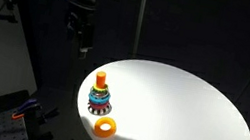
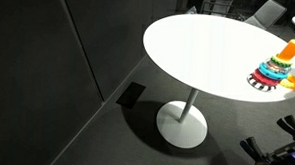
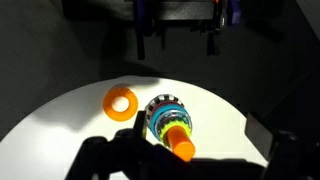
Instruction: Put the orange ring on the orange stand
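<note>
Hanging up in the dark air, the gripper (image 1: 84,41) is hovering over one edge of the round white table (image 1: 189,111) and is not touching anything. Its two fingers (image 3: 140,45) are standing wide apart in the wrist view, with nothing between them, so it is let loose and carrying nothing. Well below the gripper, the orange stand (image 1: 99,93) is standing upright on the table, with its orange peg poking up out of a pile of coloured rings (image 1: 100,102). In the wrist view the stand (image 3: 170,122) is sitting nearly in line with the gap between the fingers, and its peg is pointing toward the camera. The orange ring (image 1: 106,128) is lying flat on the table, farther from the gripper than the stand is and close to the table's edge. It is lying near the stand but apart from it, and in the wrist view the ring (image 3: 121,101) is showing off toward one finger's side. A big dark shadow (image 3: 130,160) is falling across the table beside the stand. In an exterior view the stand (image 2: 276,68) is showing at the edge of the picture.
</note>
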